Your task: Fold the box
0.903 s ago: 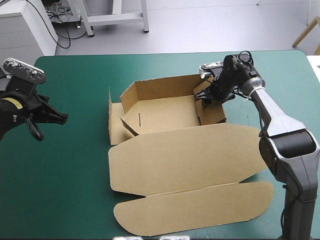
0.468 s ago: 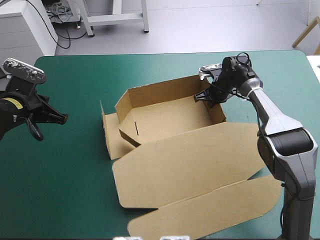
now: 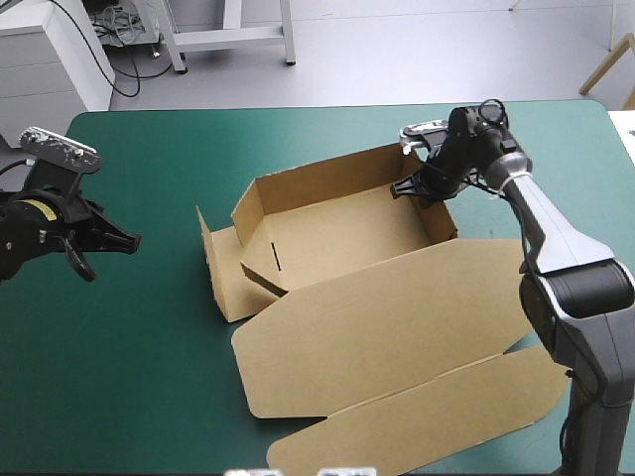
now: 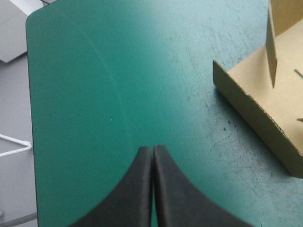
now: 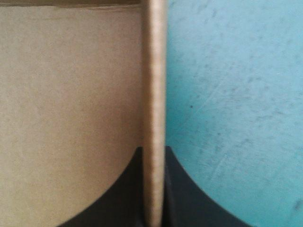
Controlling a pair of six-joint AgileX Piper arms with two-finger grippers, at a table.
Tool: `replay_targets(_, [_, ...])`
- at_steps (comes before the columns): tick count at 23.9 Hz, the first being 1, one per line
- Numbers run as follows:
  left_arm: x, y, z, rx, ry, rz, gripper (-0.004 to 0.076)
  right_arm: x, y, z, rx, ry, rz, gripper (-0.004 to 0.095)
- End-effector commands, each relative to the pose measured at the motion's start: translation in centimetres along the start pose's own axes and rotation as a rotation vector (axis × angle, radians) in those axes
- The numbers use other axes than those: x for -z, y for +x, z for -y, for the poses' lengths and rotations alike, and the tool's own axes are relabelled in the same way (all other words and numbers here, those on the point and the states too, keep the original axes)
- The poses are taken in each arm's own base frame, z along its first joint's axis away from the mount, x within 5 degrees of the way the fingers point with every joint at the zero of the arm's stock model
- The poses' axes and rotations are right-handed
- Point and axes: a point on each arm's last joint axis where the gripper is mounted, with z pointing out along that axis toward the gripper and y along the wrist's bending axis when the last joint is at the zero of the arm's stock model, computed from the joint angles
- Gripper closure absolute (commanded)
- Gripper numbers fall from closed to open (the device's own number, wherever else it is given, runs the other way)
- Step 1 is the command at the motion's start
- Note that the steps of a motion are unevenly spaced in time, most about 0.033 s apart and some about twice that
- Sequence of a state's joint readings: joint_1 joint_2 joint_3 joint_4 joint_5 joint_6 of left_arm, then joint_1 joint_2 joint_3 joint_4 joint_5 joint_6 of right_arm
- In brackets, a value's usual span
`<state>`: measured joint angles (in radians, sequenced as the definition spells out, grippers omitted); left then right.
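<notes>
A teal-green counter (image 3: 149,347) fills the scene, and a brown cardboard box (image 3: 337,238) sits at its middle, reaching toward the near right corner. The box is partly formed. Its lid (image 3: 387,317) lies flat and open toward the near edge, with the long tuck flap (image 3: 417,421) beyond it also flat on the counter. The far wall (image 3: 317,178) and the right end wall (image 3: 444,213) stand upright around the tray floor. On the side toward the left edge, the work looks unfinished: an end flap (image 3: 220,273) stands loose outside the tray and an inner tab (image 3: 260,263) leans at a slant, not yet tucked.

The right hand (image 3: 422,185) is at the tray's far right corner, pinching the top edge of the right end wall between its black fingers. The left hand (image 4: 152,161) hovers over bare counter near the left edge, well apart from the box, its fingers pressed together and holding nothing.
</notes>
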<state>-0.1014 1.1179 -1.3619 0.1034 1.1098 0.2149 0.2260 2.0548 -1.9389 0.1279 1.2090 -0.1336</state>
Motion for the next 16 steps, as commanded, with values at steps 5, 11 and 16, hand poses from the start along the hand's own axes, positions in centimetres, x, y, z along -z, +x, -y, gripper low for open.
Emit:
replay_targets(5, [-1.4,0.6,0.1,0.017,-0.017,0.009,0.0729,12.1,1.1,0.3,0.012,-0.059,0.291,0.0927])
replay_targets(11, [-4.9,3.1,-1.3,0.151,0.0,0.005,0.0708,18.8,3.4,1.3,0.008,-0.049,0.45,0.0927])
replay_targets(16, [-9.0,5.4,-2.1,0.328,0.214,0.035,0.0708,21.8,4.8,1.0,0.015,-0.029,0.517,0.0927])
